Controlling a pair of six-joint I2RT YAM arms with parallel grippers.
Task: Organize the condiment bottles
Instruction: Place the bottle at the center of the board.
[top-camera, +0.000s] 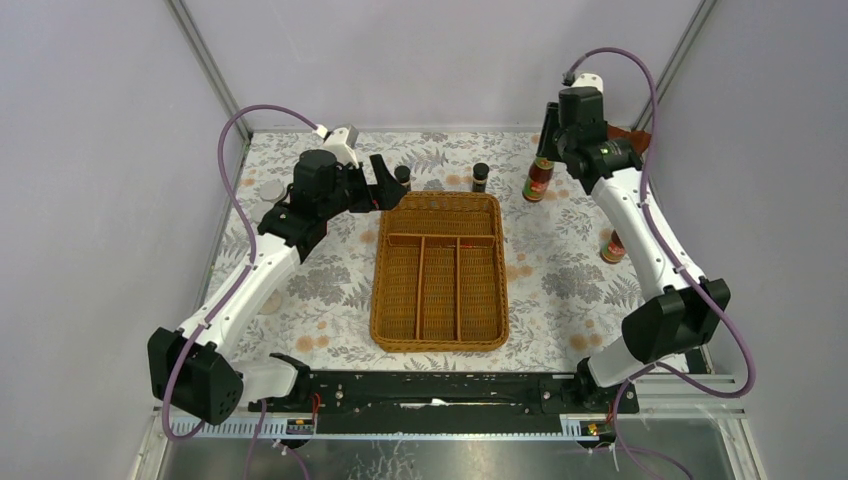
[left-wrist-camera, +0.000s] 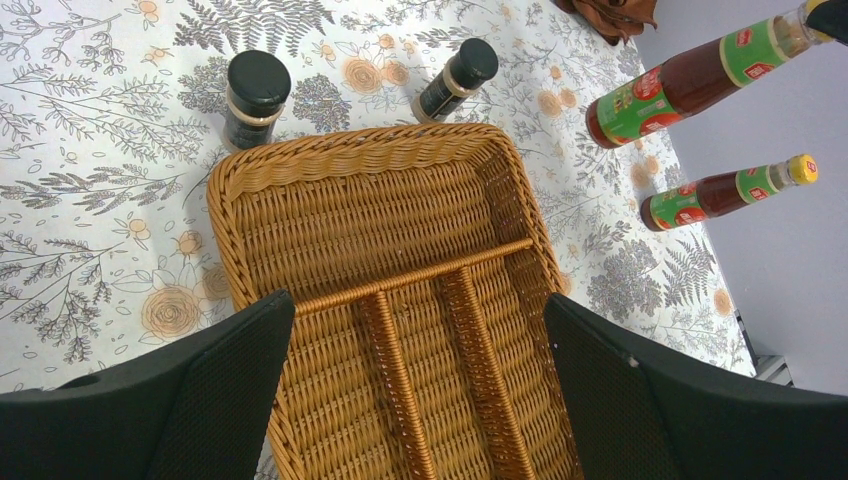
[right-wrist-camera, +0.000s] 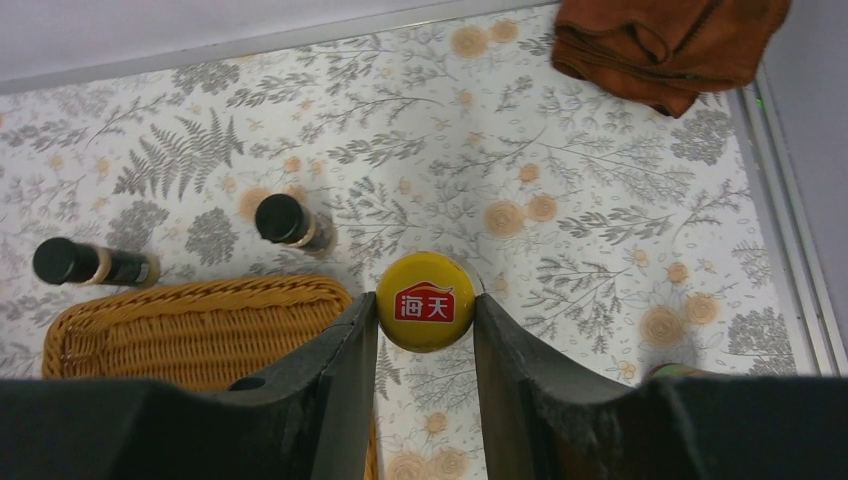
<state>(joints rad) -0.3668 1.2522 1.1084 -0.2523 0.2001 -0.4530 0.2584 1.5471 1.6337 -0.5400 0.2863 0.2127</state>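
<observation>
My right gripper (right-wrist-camera: 427, 305) is shut on the yellow cap (right-wrist-camera: 427, 300) of a red sauce bottle (top-camera: 538, 180), which hangs lifted off the table to the right of the tray's far right corner. A second red bottle (top-camera: 612, 245) stands at the right of the tray. Two tiny dark black-capped bottles (left-wrist-camera: 255, 95) (left-wrist-camera: 455, 78) stand beyond the tray's far edge. My left gripper (left-wrist-camera: 420, 305) is open and empty over the far left part of the wicker tray (left-wrist-camera: 240, 180). Pale round lids (top-camera: 270, 188) show at the far left, partly hidden by my left arm.
The wicker tray (top-camera: 380, 300) lies mid-table with three long compartments and one cross compartment, all without bottles. A rust-brown cloth (right-wrist-camera: 670, 40) is bunched in the far right corner. Grey walls and a metal rail edge the table on the right.
</observation>
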